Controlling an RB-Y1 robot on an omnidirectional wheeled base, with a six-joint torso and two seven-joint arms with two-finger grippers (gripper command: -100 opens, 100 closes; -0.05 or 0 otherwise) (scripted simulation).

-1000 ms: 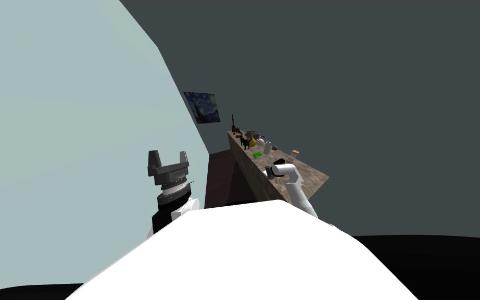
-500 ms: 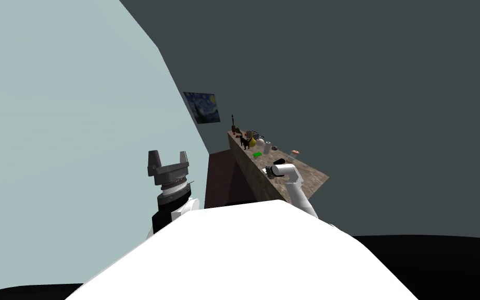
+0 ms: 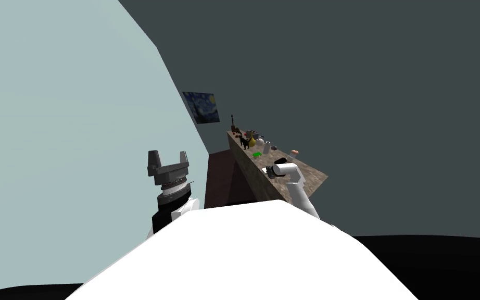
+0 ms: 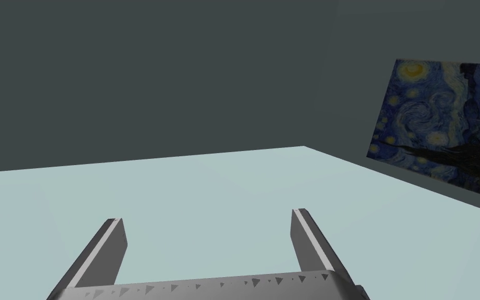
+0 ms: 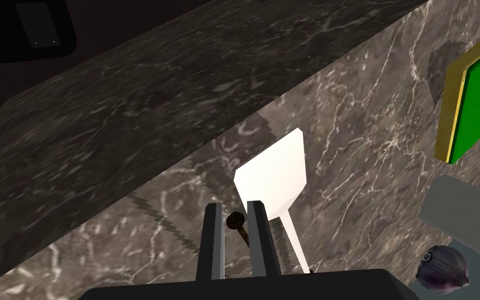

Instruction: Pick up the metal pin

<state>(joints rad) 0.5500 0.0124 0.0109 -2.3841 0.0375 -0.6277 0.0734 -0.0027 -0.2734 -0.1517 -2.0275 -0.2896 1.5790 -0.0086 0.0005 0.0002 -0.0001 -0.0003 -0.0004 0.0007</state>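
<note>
The pin (image 5: 236,223) is a small dark brown piece with a round head, lying on the marbled counter top (image 5: 369,156) near its front edge. In the right wrist view my right gripper (image 5: 234,205) is partly open over it, its two fingers clear of the pin's head on both sides; the shaft runs back behind one finger. In the head view the right forearm (image 3: 292,179) reaches over the near end of the counter (image 3: 314,179). My left gripper (image 3: 167,158) is held up at the left by the pale wall, and in its own wrist view the left gripper (image 4: 207,219) stands open with nothing in it.
A white spatula (image 5: 273,174) lies right beside the pin, touching one finger's side. A green and yellow sponge (image 5: 470,99), a grey block (image 5: 463,213) and a dark purple bulb (image 5: 442,268) lie further along. Several small items (image 3: 254,140) crowd the counter's far end.
My head camera has shifted very slightly. My left arm stands where it was; the right arm has moved slightly.
</note>
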